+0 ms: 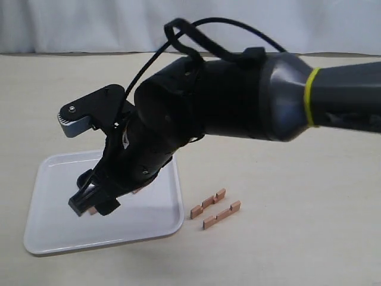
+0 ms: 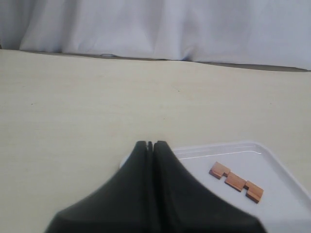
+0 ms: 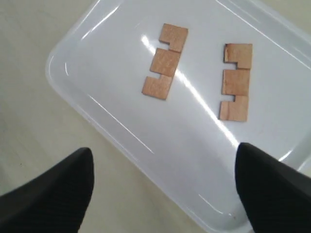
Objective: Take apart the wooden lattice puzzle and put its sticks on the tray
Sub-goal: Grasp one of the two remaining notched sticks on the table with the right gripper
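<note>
The white tray lies at the left of the table. My right gripper reaches across and hangs low over it. In the right wrist view it stands open and empty above the tray's rim, with two notched reddish-brown sticks flat on the tray beyond it. Two more sticks lie side by side on the table just right of the tray. No interlocked lattice puzzle shows. My left gripper is shut on nothing well above the table.
The pale tabletop stretches right of the tray. A white curtain hangs along the table's far edge. The right arm's dark bulk spans the middle of the exterior view and hides part of the tray.
</note>
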Tool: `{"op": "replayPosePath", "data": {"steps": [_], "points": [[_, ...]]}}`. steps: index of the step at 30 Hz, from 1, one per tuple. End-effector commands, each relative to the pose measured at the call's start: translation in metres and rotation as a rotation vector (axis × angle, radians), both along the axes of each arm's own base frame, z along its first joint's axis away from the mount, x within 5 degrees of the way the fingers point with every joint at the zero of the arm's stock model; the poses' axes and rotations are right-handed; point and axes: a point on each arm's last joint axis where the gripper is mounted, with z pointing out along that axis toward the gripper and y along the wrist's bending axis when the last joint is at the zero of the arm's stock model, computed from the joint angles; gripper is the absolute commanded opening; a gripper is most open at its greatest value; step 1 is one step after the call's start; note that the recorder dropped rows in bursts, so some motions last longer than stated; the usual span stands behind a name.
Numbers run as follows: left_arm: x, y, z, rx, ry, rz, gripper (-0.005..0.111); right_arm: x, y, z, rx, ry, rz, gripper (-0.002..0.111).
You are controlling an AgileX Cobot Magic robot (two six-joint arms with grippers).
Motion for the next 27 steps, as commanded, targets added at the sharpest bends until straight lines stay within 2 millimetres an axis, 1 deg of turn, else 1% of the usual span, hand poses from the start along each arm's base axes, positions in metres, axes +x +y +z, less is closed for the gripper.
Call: {"op": "replayPosePath", "data": {"steps": [1,4,8,10,12,15,16,19,23,27], "points": [[0.0,0.0,0.0,-0.006,-0.008,0.001,0.0,-0.008,-0.012,0.026,-0.053,-0.044,0.03,0.075],[0.0,0.0,0.0,-0.006,-0.008,0.001,0.0,-0.014,-0.024,0.036,-0.108,-0.066,0.01,0.075],[0.0,0.0,0.0,-0.006,-0.008,0.001,0.0,-0.023,-0.044,0.046,-0.238,-0.084,-0.021,0.075],[0.0,0.0,0.0,-0.006,-0.008,0.001,0.0,-0.027,-0.055,0.048,-0.299,-0.082,-0.07,0.08],[0.0,0.0,0.0,-0.006,-0.008,0.001,0.0,-0.031,-0.068,0.048,-0.373,-0.095,-0.134,0.09],[0.0,0.0,0.0,-0.006,-0.008,0.001,0.0,-0.041,-0.084,0.036,-0.471,-0.08,-0.167,0.102],[0.0,0.0,0.0,-0.006,-0.008,0.001,0.0,-0.044,-0.088,0.031,-0.484,-0.063,-0.168,0.103],[0.0,0.0,0.0,-0.005,-0.005,0.001,0.0,-0.051,-0.102,0.008,-0.504,0.019,-0.177,0.105],[0.0,0.0,0.0,-0.005,-0.005,0.001,0.0,-0.055,-0.117,-0.019,-0.399,0.116,-0.185,0.105],[0.0,0.0,0.0,-0.005,-0.005,0.001,0.0,-0.054,-0.131,-0.038,-0.296,0.124,-0.241,0.105]]}}
